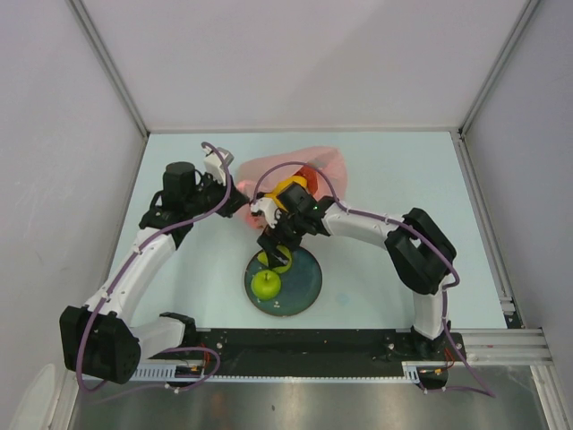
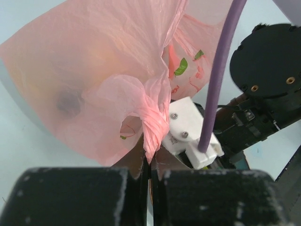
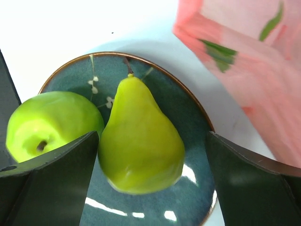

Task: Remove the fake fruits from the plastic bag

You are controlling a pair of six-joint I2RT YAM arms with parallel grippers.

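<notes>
The pink plastic bag (image 1: 318, 166) lies at the back centre with a yellow-orange fruit (image 1: 291, 191) and a red piece (image 1: 309, 175) showing at its mouth. My left gripper (image 1: 240, 195) is shut on the bag's twisted handle (image 2: 155, 125). My right gripper (image 1: 277, 251) is open over the dark plate (image 1: 309, 291). In the right wrist view the green pear (image 3: 141, 141) lies on the plate (image 3: 188, 108) between the open fingers (image 3: 56, 183), close to the left one and apart from the right one. The green apple (image 3: 49, 120) lies beside it, also seen from above (image 1: 266, 285).
The right arm's wrist (image 2: 263, 94) and purple cable (image 2: 218, 75) sit close behind the bag in the left wrist view. The bag's edge (image 3: 244, 70) lies just behind the plate. White walls enclose the table on three sides.
</notes>
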